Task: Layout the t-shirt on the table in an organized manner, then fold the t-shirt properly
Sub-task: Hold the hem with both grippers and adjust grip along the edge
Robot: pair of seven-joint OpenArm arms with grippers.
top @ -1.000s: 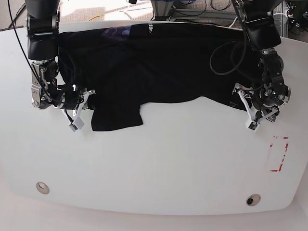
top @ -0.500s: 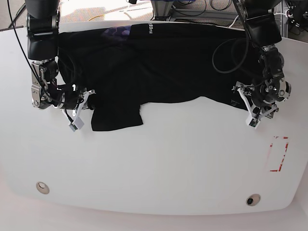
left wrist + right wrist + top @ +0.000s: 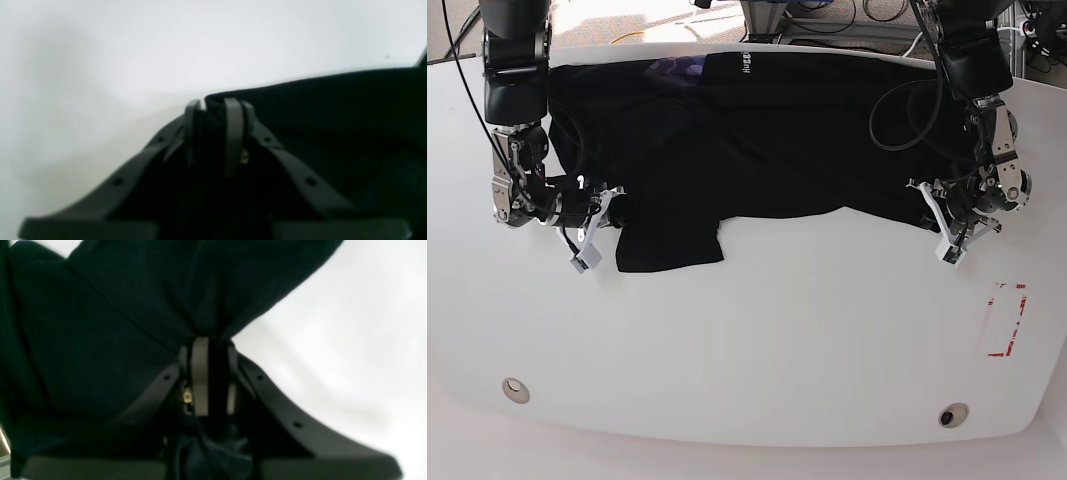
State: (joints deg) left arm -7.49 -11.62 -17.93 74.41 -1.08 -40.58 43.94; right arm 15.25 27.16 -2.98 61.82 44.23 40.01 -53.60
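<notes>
Toward the left edge of the table (image 3: 757,340): right gripper (image 3: 605,205) low over the white top, jaws pinched together on a fold of the t-shirt (image 3: 757,130). Seen from the right wrist, fingers (image 3: 200,373) nearly meeting, black cloth bunched between them and spreading up and away to the left. Just beside that grip, a short sleeve lying flat, its hem square toward the near edge. Across the middle, black t-shirt spread wide along the far edge, white lettering (image 3: 745,62) and a purplish patch (image 3: 672,68) at the far rim, lower hem curving across the tabletop. Toward the right edge: left gripper (image 3: 935,208) at the shirt's right-hand corner, jaws drawn in on the cloth edge; from the left wrist, fingers (image 3: 233,133) close together with a black fold caught between. Near the right corner, a red tape rectangle (image 3: 1005,320). Along the near edge, two small round holes (image 3: 515,389).
</notes>
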